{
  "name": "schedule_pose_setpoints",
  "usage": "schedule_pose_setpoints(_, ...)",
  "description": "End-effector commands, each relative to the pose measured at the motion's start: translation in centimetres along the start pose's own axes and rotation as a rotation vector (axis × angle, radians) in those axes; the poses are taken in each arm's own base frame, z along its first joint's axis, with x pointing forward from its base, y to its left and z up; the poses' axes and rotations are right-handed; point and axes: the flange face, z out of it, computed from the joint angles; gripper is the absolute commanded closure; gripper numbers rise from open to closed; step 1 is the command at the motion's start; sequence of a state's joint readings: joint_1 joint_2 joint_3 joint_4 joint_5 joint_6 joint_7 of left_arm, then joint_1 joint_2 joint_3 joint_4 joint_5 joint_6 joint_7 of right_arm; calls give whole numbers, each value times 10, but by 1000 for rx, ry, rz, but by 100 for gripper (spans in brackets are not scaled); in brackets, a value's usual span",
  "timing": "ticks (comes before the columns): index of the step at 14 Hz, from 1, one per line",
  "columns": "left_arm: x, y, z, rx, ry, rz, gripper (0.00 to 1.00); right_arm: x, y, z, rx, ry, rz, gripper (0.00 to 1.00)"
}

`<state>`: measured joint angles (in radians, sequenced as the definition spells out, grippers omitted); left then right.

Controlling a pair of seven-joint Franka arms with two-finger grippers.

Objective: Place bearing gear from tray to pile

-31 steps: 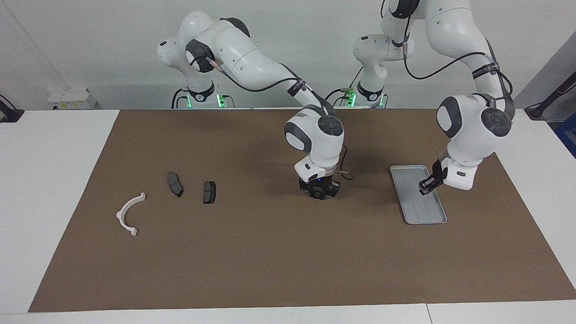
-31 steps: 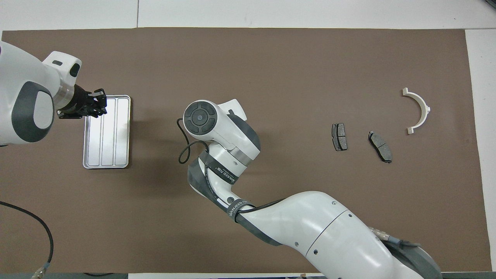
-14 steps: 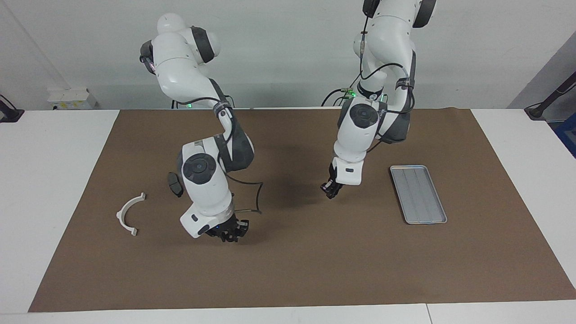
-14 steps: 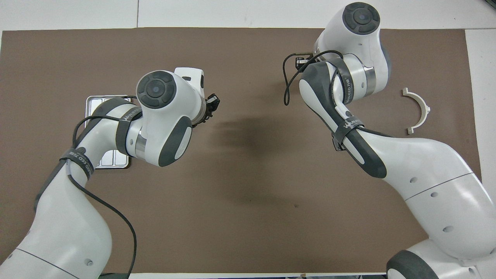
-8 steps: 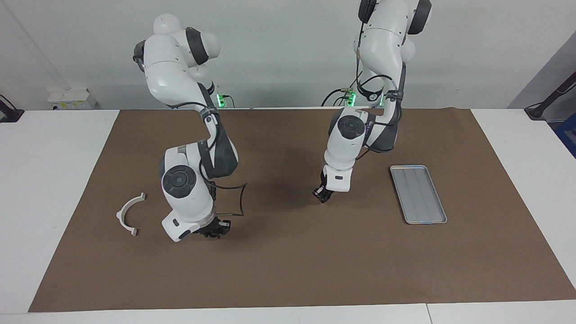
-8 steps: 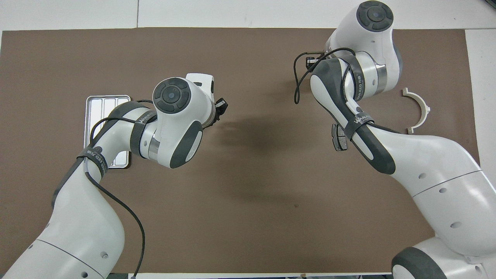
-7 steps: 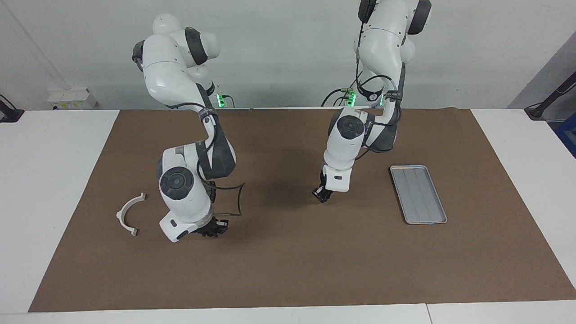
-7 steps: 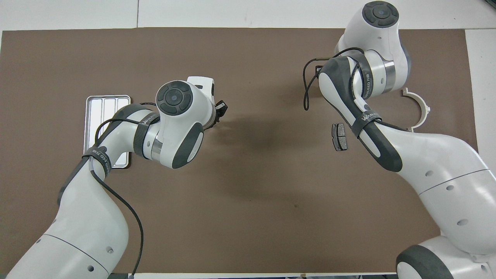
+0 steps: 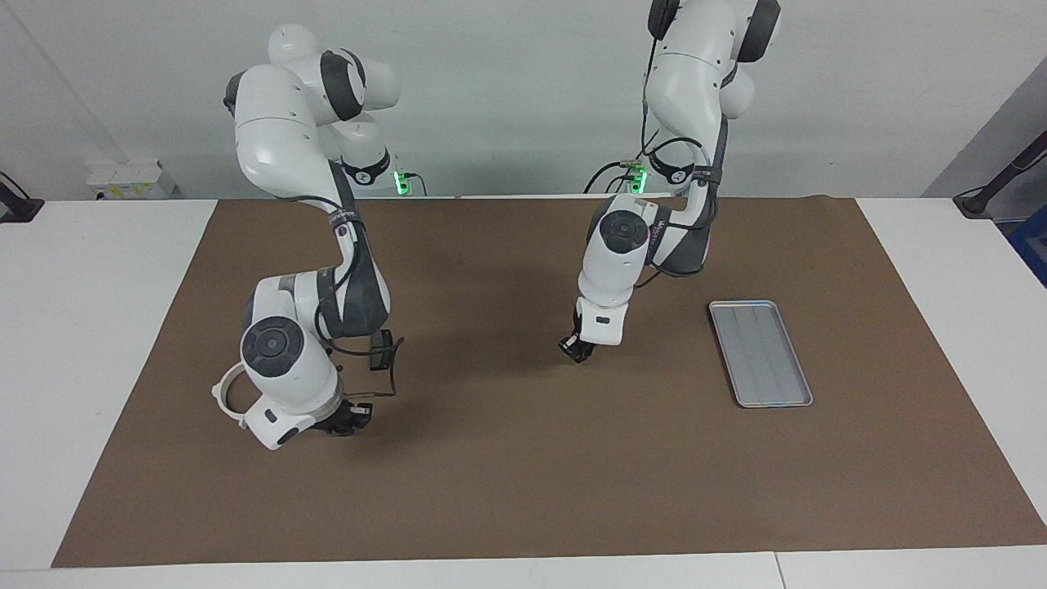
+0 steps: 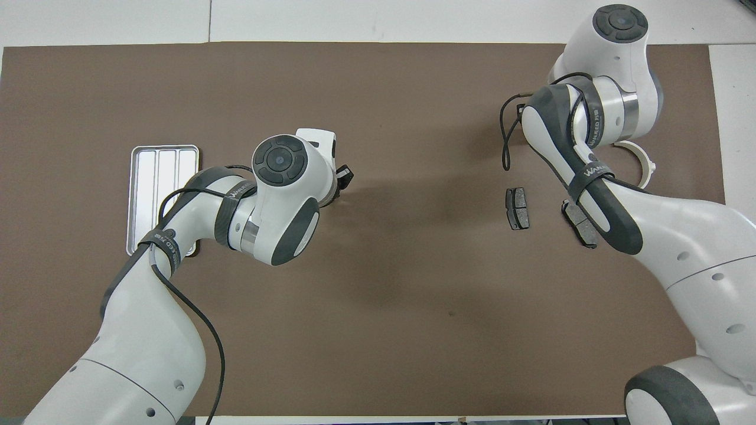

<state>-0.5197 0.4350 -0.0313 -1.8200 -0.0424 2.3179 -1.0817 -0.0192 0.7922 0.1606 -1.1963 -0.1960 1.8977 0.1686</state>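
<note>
1. Beside the left gripper (image 9: 577, 348), toward its own arm's end of the table, lay the tray (image 9: 761, 360), and we saw no gear on it. That gripper's jaws were closed on something, and the arm waited.
2. Just beside the right gripper (image 9: 348, 421) lay the pile: two brake pads (image 10: 517, 208) and the white bracket (image 10: 647, 162).
3. Whether the right gripper was shut on the bearing gear we could not tell. We judged that it carried the gear and was about to place it. Next it needed to lower beside the bracket and release gently.
</note>
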Motion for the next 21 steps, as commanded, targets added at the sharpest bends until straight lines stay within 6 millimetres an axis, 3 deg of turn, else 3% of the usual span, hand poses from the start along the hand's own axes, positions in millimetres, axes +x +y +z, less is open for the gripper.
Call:
schedule_pose_setpoints(1, -12, -9, 3, 17, 22, 18, 100, -7, 7, 1, -11, 7, -25, 100)
schedule_pose_setpoints(11, -17, -16, 12, 22, 24, 23, 100, 0, 11, 17, 8, 44, -17, 98)
schedule_pose_setpoints(13, -19, -18, 15, 19, 25, 24, 99, 1, 12, 23, 9, 42, -15, 83)
schedule_pose_setpoints(14, -19, -18, 15, 19, 25, 24, 99, 1, 12, 24, 13, 40, -10, 63)
schedule_pose_setpoints(15, -20, -18, 16, 22, 24, 26, 98, 1, 12, 25, 17, 38, -1, 32)
schedule_pose_setpoints(16, -21, -18, 17, 23, 24, 27, 77, 1, 12, 24, 16, 38, 1, 0)
schedule_pose_setpoints(17, -21, -19, 16, 28, 22, 26, 30, 1, 12, 25, 16, 35, 2, 0)
schedule_pose_setpoints(18, -16, -18, 12, 30, 23, 20, 0, 0, 12, 25, 16, 34, 2, 0)
schedule_pose_setpoints(21, 16, -16, -22, 67, 21, -17, 0, -4, 1, 11, 1, 4, -18, 0)
